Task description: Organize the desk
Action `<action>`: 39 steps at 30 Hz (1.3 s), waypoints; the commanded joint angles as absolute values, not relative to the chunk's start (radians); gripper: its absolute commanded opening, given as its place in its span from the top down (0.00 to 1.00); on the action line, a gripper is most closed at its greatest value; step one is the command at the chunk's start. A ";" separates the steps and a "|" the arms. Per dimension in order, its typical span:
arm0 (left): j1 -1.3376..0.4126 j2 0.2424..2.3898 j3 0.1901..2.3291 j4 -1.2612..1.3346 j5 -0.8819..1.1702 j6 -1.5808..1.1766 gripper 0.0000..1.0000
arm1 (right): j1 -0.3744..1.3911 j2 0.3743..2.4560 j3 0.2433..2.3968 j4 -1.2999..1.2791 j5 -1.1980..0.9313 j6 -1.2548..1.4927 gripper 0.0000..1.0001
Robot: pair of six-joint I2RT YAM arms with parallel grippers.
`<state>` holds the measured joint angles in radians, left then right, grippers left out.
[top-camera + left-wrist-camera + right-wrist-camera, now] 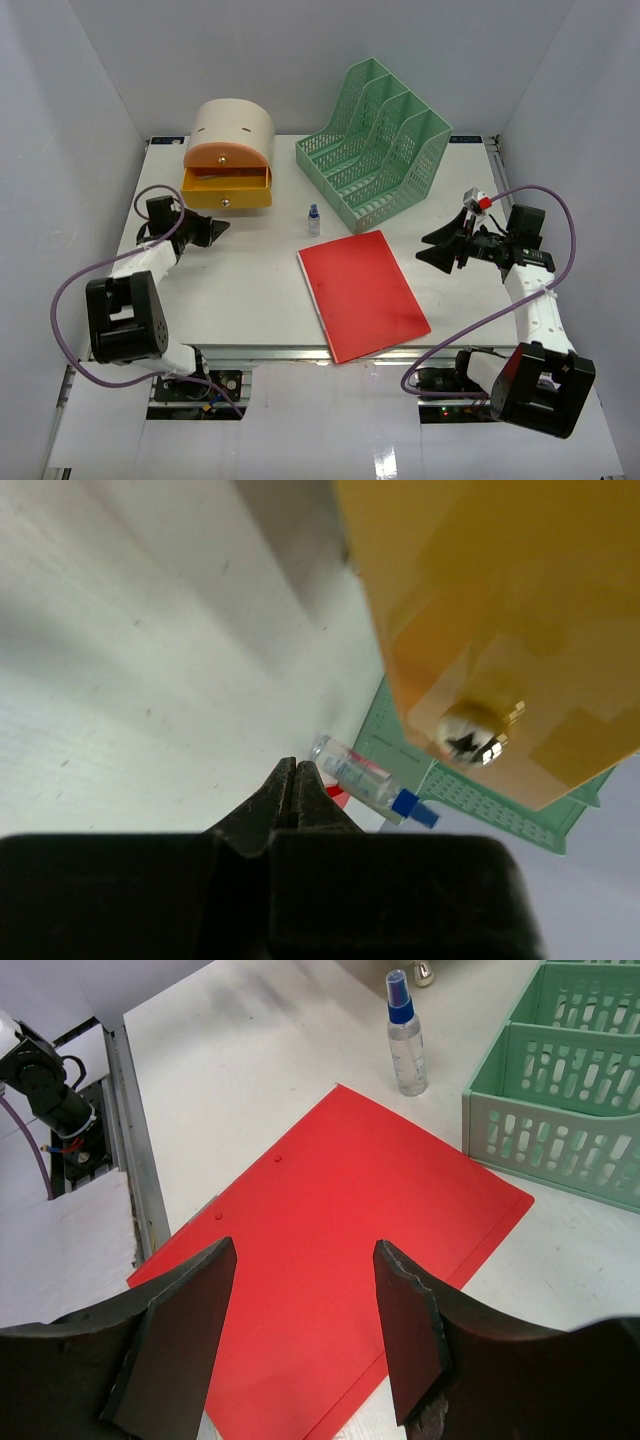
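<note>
The white desk holds a red folder at the front middle, a small clear spray bottle with a blue cap, a green mesh file rack and a beige round drawer box with its orange drawer pulled open. My left gripper is shut and empty, just left of and below the orange drawer. My right gripper is open and empty, just right of the folder. The bottle shows in both wrist views.
The rack stands close behind the folder's far corner. The folder's near end overhangs the metal front rail. Purple cables loop beside both arm bases. White walls enclose the desk on three sides.
</note>
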<state>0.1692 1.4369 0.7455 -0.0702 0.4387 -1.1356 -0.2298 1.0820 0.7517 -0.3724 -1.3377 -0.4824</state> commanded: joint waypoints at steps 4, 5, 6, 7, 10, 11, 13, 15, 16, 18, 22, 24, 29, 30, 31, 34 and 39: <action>0.175 1.584 0.949 -0.029 0.488 -1.092 0.94 | -0.236 1.095 0.772 -0.376 -1.340 -0.494 0.36; 0.175 1.604 0.967 -0.029 0.493 -1.096 0.90 | -0.236 1.097 0.772 -0.376 -1.338 -0.494 0.36; 0.176 1.620 0.982 -0.029 0.500 -1.101 0.88 | -0.236 1.100 0.772 -0.376 -1.337 -0.495 0.36; 0.176 1.637 1.001 -0.029 0.507 -1.106 0.84 | -0.236 1.102 0.772 -0.376 -1.335 -0.496 0.36; 0.176 1.682 1.056 -0.026 0.520 -1.117 0.73 | -0.236 1.106 0.775 -0.376 -1.329 -0.497 0.36; 0.176 1.693 1.074 -0.026 0.527 -1.117 0.69 | -0.237 1.107 0.774 -0.376 -1.327 -0.498 0.36; 0.176 1.716 1.111 -0.027 0.540 -1.118 0.63 | -0.237 1.110 0.774 -0.375 -1.323 -0.499 0.36; 0.176 1.741 1.149 -0.029 0.549 -1.118 0.59 | -0.238 1.113 0.775 -0.374 -1.319 -0.499 0.36; 0.175 1.743 1.150 -0.031 0.552 -1.118 0.58 | -0.238 1.114 0.775 -0.374 -1.319 -0.499 0.36; 0.176 1.768 1.185 -0.031 0.559 -1.117 0.54 | -0.238 1.117 0.776 -0.376 -1.317 -0.499 0.36; 0.176 1.808 1.223 -0.021 0.581 -1.118 0.48 | -0.238 1.121 0.776 -0.376 -1.313 -0.500 0.36; 0.176 1.822 1.235 -0.015 0.592 -1.120 0.47 | -0.238 1.123 0.777 -0.376 -1.310 -0.500 0.36; 0.176 1.810 1.186 0.074 0.637 -1.094 0.46 | -0.240 1.121 0.778 -0.376 -1.311 -0.500 0.36; 0.176 1.798 1.158 0.099 0.647 -1.083 0.46 | -0.241 1.121 0.778 -0.376 -1.312 -0.500 0.36; 0.176 1.775 1.135 0.143 0.656 -1.070 0.46 | -0.241 1.121 0.778 -0.374 -1.312 -0.500 0.36; 0.176 1.709 1.001 0.294 0.678 -1.055 0.47 | -0.241 1.120 0.776 -0.376 -1.314 -0.502 0.36; 0.175 1.710 0.872 0.505 0.731 -1.063 0.48 | -0.244 1.121 0.775 -0.377 -1.318 -0.502 0.36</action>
